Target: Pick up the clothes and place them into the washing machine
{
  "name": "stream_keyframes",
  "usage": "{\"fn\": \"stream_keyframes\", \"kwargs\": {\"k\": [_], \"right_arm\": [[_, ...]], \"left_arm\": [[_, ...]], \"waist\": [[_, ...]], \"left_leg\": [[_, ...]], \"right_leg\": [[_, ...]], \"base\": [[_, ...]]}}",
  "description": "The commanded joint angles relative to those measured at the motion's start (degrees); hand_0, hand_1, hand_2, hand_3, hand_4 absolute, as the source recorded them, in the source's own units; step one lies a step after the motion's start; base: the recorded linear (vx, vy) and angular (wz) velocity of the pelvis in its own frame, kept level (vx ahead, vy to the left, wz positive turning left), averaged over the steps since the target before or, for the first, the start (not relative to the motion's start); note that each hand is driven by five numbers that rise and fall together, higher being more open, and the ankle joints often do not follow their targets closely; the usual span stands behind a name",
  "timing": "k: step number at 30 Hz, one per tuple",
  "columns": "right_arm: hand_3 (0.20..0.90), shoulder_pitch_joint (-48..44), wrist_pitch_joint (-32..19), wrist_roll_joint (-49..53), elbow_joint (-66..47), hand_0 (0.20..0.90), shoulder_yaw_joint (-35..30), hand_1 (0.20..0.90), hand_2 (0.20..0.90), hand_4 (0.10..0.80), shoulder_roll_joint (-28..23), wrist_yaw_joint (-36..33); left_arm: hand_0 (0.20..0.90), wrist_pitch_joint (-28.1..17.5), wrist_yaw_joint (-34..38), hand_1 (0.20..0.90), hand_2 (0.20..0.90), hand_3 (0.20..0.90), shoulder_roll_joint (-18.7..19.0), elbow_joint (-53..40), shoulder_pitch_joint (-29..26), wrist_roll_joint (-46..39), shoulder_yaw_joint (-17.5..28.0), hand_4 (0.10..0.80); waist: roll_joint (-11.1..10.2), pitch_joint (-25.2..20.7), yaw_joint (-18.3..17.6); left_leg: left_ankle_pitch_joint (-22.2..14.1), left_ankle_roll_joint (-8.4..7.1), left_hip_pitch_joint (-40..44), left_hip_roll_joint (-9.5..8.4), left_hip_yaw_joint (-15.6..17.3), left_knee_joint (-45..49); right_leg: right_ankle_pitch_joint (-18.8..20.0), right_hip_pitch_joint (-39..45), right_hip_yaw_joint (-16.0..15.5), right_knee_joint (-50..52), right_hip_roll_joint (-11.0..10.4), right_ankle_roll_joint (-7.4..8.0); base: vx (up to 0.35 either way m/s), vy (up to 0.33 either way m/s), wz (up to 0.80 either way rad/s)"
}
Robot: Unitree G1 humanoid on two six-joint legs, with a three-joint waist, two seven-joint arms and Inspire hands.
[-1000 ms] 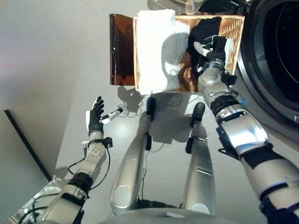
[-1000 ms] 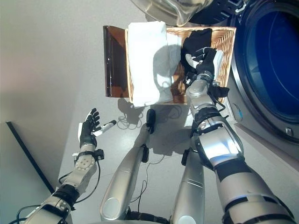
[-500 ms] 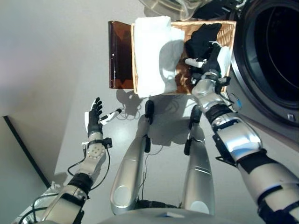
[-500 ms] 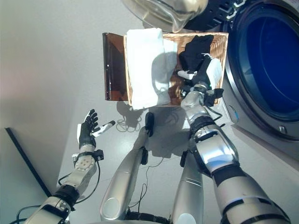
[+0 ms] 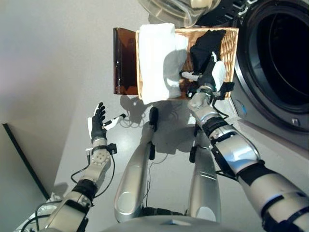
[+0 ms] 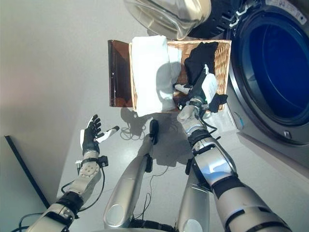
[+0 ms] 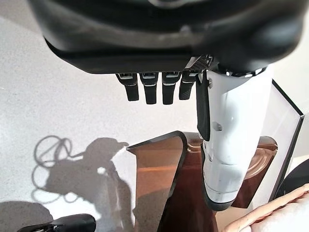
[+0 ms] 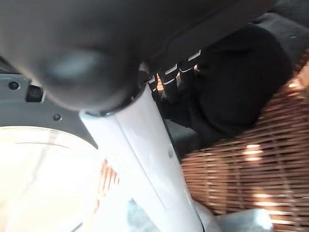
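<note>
The right hand (image 5: pixel 208 77) is swinging left over the basket (image 5: pixel 230 44), its fingers now lying against the one black garment (image 5: pixel 205 44); whether they are gripping is unclear. One white cloth (image 5: pixel 155 60) is draping the basket's left edge. The washer (image 5: pixel 277 63), upper right, is cut off. The left hand (image 5: pixel 99 123) is hovering spread and empty, lower left.

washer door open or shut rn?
Open. The washing machine drum opening is exposed and dark blue inside, and the glass door is swung out above the wicker basket.
</note>
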Motion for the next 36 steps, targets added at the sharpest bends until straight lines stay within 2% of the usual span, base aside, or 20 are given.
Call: {"fn": "stream_keyframes", "kwargs": {"k": [1, 9, 17, 28, 36], "right_arm": [[0.9, -2.3, -1.0, -0.2, 0.0, 0.9, 0.8, 0.9, 0.9, 0.8, -0.6, -1.1], [0.9, -2.2, 0.7, -1.9, 1.8, 0.9, 1.2, 0.9, 0.9, 0.8, -0.8, -2.1], [0.9, 3.0, -1.2, -3.1, -2.8, 0.9, -1.3, 0.9, 0.9, 0.8, -0.2, -7.6], [0.9, 8.1, -2.1, -2.1, -6.4, 0.9, -2.9, 0.9, 0.9, 0.8, -0.1, -9.3], [0.9, 8.1, -2.8, -1.9, -7.5, 0.9, -3.4, 0.9, 0.9, 0.8, -0.7, -10.0]], "left_arm": [[0.9, -2.5, 2.8, 0.9, 0.9, 0.9, 1.9, -1.6, 1.1, 0.9, 1.4, 0.8], [0.9, -2.3, 2.8, 0.9, 0.9, 0.9, 2.0, -1.9, 1.2, 1.0, 1.4, 0.8], [0.9, -2.2, 4.3, 0.9, 0.9, 0.9, 0.2, 0.7, 0.2, 1.7, 0.9, 0.8], [0.9, -1.8, 4.3, 0.9, 0.9, 0.9, -0.2, 2.4, 0.5, 1.8, 0.5, 0.8], [0.9, -2.1, 4.0, 0.9, 0.9, 0.9, 0.0, 3.3, 0.8, 1.9, 0.1, 0.8]], "waist": [[2.3, -0.6, 0.9], [2.8, -0.6, 1.0], [1.8, -0.6, 0.1], [0.5, -1.6, -0.8], [0.2, -2.2, -0.6]], "left_leg": [[-2.9, -2.67, -1.6, -0.35, 3.3, 0.8], [-2.5, -2.8, -2.1, -0.26, 3.4, 0.7], [-3.4, -2.43, -1.0, -0.27, 3.5, 1.3], [-4.3, -2.14, 1.2, -0.14, 3.4, 2.0], [-4.4, -2.21, 1.7, -0.25, 3.1, 2.4]], "right_leg": [[-6.2, 2.0, 2.1, 4.2, 0.5, -0.9], [-6.2, 1.3, 2.2, 4.5, 0.6, -0.98], [-6.6, 2.5, 2.2, 5.1, 0.7, -0.94], [-6.5, 5.0, 1.9, 4.7, 0.6, -0.93], [-6.8, 5.9, 1.9, 4.6, 0.6, -1.08]], "base": [[0.0, 0.0, 0.0], [0.0, 0.0, 0.0], [0.0, 0.0, 0.0], [0.0, 0.0, 0.0], [-0.001, -0.002, 0.0]]}}
